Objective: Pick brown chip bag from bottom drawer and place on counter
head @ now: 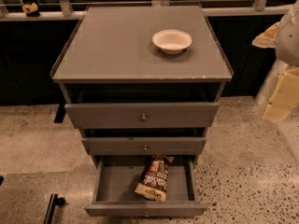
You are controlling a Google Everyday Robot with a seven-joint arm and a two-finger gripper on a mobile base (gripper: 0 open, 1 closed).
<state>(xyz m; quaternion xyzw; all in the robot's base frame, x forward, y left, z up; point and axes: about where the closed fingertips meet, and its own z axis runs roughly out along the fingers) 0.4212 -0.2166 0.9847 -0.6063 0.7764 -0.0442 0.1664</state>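
The brown chip bag (153,178) lies in the open bottom drawer (112,185), right of its middle, with its top end tucked under the drawer above. The counter (117,45) is the grey cabinet top. My gripper (279,101) hangs at the right edge of the view, beside the cabinet well above middle-drawer height. It is well away from the bag and nothing shows in its grasp.
A white bowl (172,40) sits on the counter toward the back right. The two upper drawers (142,115) are pulled out slightly. Speckled floor (243,171) surrounds the cabinet. A dark object (52,205) lies on the floor at the lower left.
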